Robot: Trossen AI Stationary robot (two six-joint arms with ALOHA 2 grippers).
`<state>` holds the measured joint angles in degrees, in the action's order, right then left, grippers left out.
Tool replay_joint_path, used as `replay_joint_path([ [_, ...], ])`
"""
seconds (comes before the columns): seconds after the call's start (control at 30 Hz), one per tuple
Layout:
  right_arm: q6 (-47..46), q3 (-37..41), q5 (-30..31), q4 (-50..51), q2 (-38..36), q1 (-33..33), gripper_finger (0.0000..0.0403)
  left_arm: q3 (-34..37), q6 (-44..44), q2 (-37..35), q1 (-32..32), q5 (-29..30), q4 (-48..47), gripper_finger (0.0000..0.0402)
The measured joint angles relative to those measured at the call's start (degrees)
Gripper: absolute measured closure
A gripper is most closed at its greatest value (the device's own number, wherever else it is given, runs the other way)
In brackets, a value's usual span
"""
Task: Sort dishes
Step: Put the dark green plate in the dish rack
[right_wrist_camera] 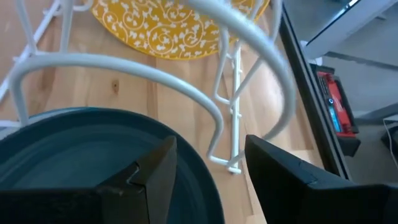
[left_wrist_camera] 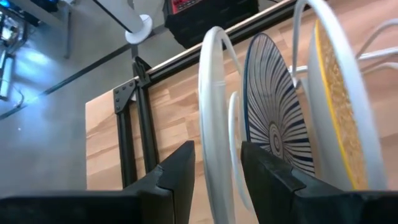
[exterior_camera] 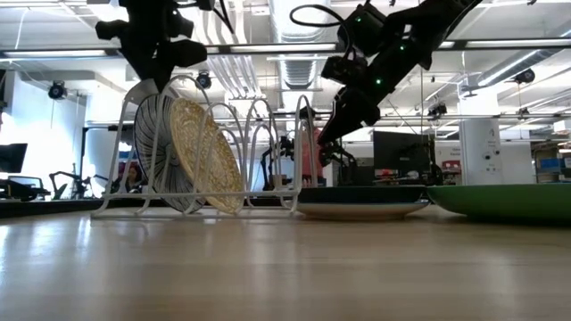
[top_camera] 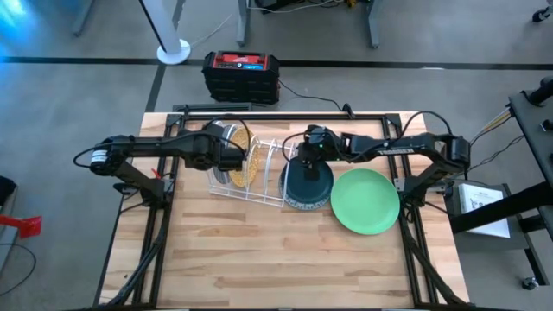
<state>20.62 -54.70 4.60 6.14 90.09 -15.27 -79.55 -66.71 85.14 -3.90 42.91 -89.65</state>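
A white wire rack stands at the table's middle. In its left slots, on edge, stand a white plate with blue pattern and a mustard-yellow plate. My left gripper is at the rack's left end, part open around its end wire. A dark teal plate lies flat on the table at the rack's right end. My right gripper hangs open just above the teal plate's far part, touching nothing. A light green plate lies flat to the right of the teal one. My left gripper has the top of the rack's left end wire loop between its two fingers, one finger on each side of the wire. The fingers come from the table's left, slanting down. The rack stands on the table.
A black box with a red top sits on the floor beyond the far edge. Black frame rails run along the table's left and right sides. The rack's right slots hold no plates.
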Motion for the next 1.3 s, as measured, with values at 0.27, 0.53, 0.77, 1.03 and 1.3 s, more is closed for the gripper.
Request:
replay_joint_path([
  [0.27,-2.27,0.02,-0.01,3.43,-2.42,0.0,0.0219,-0.59,0.69,0.0,0.0,-0.64,-0.13,0.0279],
  [0.53,-3.68,0.02,-0.01,6.45,-3.55,0.0,0.0219,-1.87,2.39,-0.33,0.0,-1.86,-0.31,0.0279],
  [0.77,-4.92,0.04,0.0,14.15,-7.12,-0.24,0.0219,-8.97,8.95,-0.35,0.11,-1.99,-0.34,0.0279],
  [1.03,-6.06,2.25,-0.17,19.38,-12.54,-0.86,0.0219,-20.27,16.52,-0.33,2.78,-1.91,0.37,0.0279],
  [1.3,-13.13,8.76,-0.5,18.18,-15.66,-3.95,0.022,-22.47,17.88,-0.17,13.68,3.85,4.54,0.0279],
])
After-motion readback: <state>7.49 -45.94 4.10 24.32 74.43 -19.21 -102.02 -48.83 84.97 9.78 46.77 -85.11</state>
